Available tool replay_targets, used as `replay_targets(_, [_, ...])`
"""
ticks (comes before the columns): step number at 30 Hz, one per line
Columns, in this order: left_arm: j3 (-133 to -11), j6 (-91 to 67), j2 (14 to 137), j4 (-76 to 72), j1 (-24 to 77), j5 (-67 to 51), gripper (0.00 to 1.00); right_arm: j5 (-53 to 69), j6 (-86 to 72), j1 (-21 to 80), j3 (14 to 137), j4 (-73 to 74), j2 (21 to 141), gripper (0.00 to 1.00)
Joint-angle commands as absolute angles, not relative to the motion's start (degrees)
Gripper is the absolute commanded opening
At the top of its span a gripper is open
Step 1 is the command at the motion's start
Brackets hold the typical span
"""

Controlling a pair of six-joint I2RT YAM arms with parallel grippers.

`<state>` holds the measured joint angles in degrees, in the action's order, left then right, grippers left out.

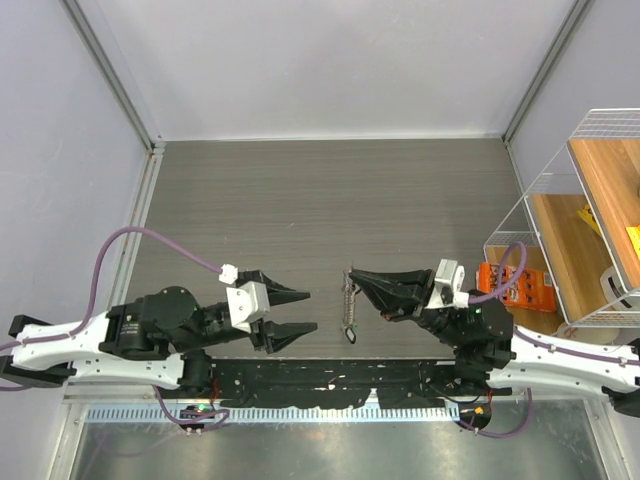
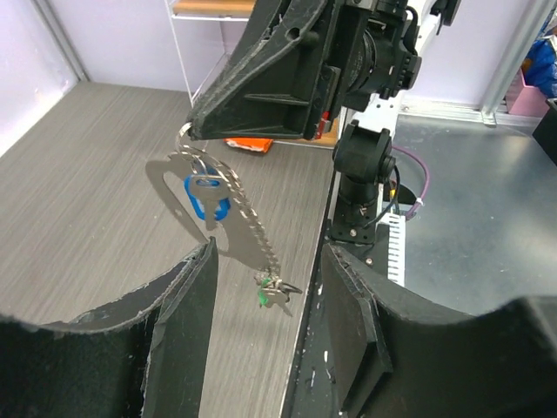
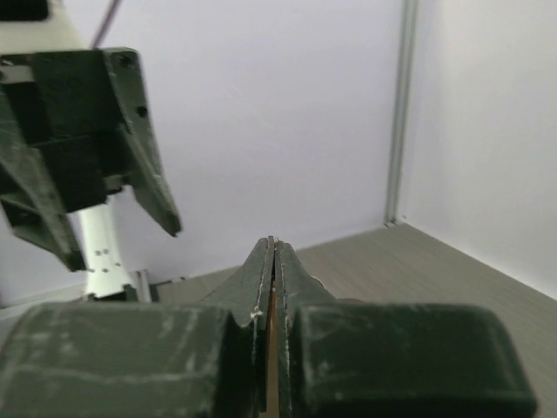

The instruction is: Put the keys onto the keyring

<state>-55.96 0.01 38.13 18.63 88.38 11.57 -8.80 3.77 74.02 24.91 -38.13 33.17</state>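
Note:
My right gripper (image 1: 352, 275) is shut on the top of the thin metal keyring (image 2: 185, 144) and holds it in the air above the table's near edge. A blue-headed key (image 2: 207, 195) hangs on the ring. A bead chain (image 2: 250, 225) drops from it to a green-headed key (image 2: 262, 297) and a dark key (image 2: 288, 287). In the top view the ring and chain (image 1: 349, 300) hang as one thin strand. My left gripper (image 1: 311, 311) is open and empty, just left of the hanging strand. In the left wrist view its jaws (image 2: 268, 258) frame the chain's lower end. The right wrist view shows the right gripper's closed tips (image 3: 271, 246).
An orange packet (image 1: 515, 286) lies on a low shelf behind the right arm, and it also shows in the left wrist view (image 2: 248, 144). A white wire rack with wooden shelves (image 1: 590, 200) stands at the right edge. The black base rail (image 1: 330, 380) runs along the near edge.

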Motion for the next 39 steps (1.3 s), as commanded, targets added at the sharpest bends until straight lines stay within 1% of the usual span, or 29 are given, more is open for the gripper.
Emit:
replay_targets(1, [-53.53,-2.9,35.16,16.17,88.51,14.68,0.56,-21.5,6.94,74.0,26.02,-37.01,34.19,0.05])
replay_targets(6, [-50.1,-5.18,31.82,16.0,88.51,15.65,0.57,-32.85,8.61,73.74,26.54,-34.37,41.28,0.05])
replay_targets(9, [-48.35,-6.32,30.24,15.73,88.5,15.91,0.57,-35.24,6.87,72.69,27.42,-33.05,46.83,0.05])
replay_targets(12, [-47.11,-7.03,28.83,15.73,88.51,16.08,0.58,-33.41,3.0,69.27,27.95,-32.61,53.33,0.05])
replay_targets(17, [-45.62,-7.73,26.81,16.08,88.51,16.26,0.59,-29.53,-4.29,63.9,29.09,-31.82,60.9,0.05])
replay_targets(23, [-44.3,-7.91,25.14,15.65,88.51,16.7,0.59,-27.16,-7.73,60.04,33.57,-31.2,70.91,0.05])
replay_targets(26, [-43.86,-7.73,25.31,15.29,88.51,16.44,0.6,-25.67,-9.31,57.75,36.91,-30.94,74.96,0.05])
replay_targets(29, [-43.94,-7.65,25.75,15.38,88.51,16.52,0.6,-23.73,-12.21,54.07,42.86,-27.96,81.45,0.05])
replay_targets(35, [-43.95,-7.82,27.24,14.94,88.51,15.82,0.6,-24.16,-14.76,50.11,53.85,-22.33,93.32,0.05])
replay_targets(37, [-44.12,-7.74,27.68,15.03,88.51,15.82,0.61,-25.92,-14.94,49.14,56.76,-20.92,96.66,0.09])
replay_targets(38, [-44.21,-7.73,27.86,15.12,88.51,15.73,0.61,-26.71,-14.42,48.96,57.65,-20.48,97.46,0.15])
replay_targets(39, [-44.38,-7.65,27.95,15.29,88.51,15.91,0.61,-28.2,-13.98,48.52,58.7,-20.48,98.86,0.18])
